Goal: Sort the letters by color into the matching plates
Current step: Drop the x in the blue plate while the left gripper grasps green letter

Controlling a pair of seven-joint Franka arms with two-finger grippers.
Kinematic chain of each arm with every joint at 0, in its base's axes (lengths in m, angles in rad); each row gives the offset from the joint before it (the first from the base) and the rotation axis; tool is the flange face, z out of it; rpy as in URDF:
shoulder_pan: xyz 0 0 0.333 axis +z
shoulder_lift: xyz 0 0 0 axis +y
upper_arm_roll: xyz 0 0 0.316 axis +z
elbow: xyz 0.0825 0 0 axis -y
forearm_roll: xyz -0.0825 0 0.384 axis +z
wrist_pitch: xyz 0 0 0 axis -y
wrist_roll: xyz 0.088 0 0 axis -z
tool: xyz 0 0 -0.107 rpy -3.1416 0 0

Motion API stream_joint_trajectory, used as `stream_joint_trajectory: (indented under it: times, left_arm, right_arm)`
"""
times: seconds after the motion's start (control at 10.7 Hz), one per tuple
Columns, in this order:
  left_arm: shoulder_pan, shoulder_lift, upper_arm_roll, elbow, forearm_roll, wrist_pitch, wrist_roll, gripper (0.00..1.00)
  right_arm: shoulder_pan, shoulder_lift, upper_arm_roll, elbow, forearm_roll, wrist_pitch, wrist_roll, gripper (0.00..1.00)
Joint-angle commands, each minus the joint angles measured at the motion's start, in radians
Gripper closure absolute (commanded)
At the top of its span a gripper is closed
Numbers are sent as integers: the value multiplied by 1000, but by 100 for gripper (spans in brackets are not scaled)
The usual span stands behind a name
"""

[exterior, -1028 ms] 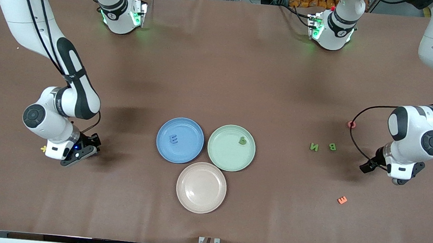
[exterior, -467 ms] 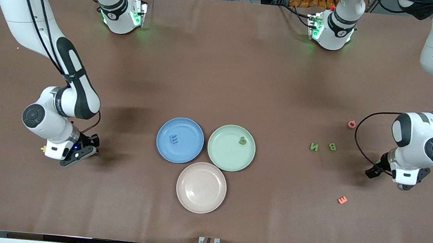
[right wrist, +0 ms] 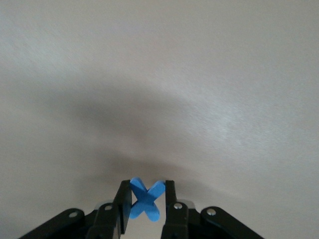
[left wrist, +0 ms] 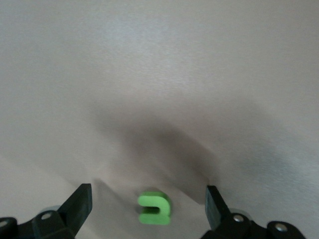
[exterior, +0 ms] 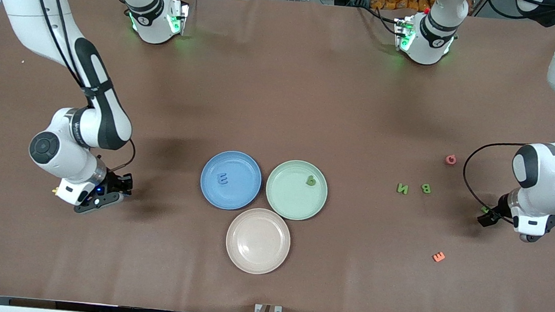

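Right gripper (right wrist: 144,203) is clamped on a blue X (right wrist: 144,200) near the right arm's end of the table; the blue plate (exterior: 230,180) lies well apart from it, toward the left arm's end. Left gripper (left wrist: 147,211), fingers wide apart, straddles a green letter (left wrist: 155,208) lying on the table.

Three plates are clustered at the lower centre of the frame: a blue plate (exterior: 230,180) with a blue letter (exterior: 223,179) on it, a pale green plate (exterior: 296,190) with a green letter (exterior: 311,180) on it, and below them a beige-pink plate (exterior: 258,241). At the right, two green letters (exterior: 402,188) (exterior: 426,188), a red letter (exterior: 451,159) and an orange letter (exterior: 438,257) are seen on the brown table (exterior: 282,101). The right gripper (exterior: 103,200) is low at the left edge, the left gripper (exterior: 487,217) low at the right edge.
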Motion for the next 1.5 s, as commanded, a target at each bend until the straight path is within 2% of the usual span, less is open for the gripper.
stream_joint_trajectory:
  times: [0.0, 0.19, 0.47, 0.75, 0.84, 0.93, 1.03, 1.12, 1.22, 1.4]
  left_arm:
    - [19, -16, -16, -32, 20, 4, 14, 0]
    - [21, -22, -25, -39, 14, 2, 14, 0]
    - [64, -26, -77, -48, 12, 4, 14, 0]
    - [76, -28, -79, -48, 14, 2, 25, 0]
    - [82, -29, -83, -48, 12, 2, 28, 64]
    - [82, -28, -83, -48, -9, 4, 19, 94]
    - [84, -28, -83, -48, -20, 4, 25, 100]
    - [84, -28, -82, -49, -20, 4, 25, 100]
    - [82, -28, -82, -49, -20, 4, 25, 100]
    - [81, -29, -83, -49, -20, 4, 25, 100]
  right_arm:
    - [86, -34, 1, -4, 5, -17, 285, 81]
    - [165, -31, 1, 19, 5, -19, 524, 82]
    - [280, -22, 4, 53, 5, -22, 856, 82]
    - [378, -7, 7, 77, 7, -72, 1037, 82]
    - [412, 21, 9, 100, 8, -71, 1127, 79]
    - [444, 42, 12, 125, 13, -71, 1206, 73]
    - [450, 43, 17, 128, 15, -71, 1217, 67]
    - [450, 43, 32, 128, 31, -71, 1225, 44]
    - [447, 39, 35, 128, 41, -71, 1219, 0]
    - [432, 26, 34, 128, 41, -106, 1123, 0]
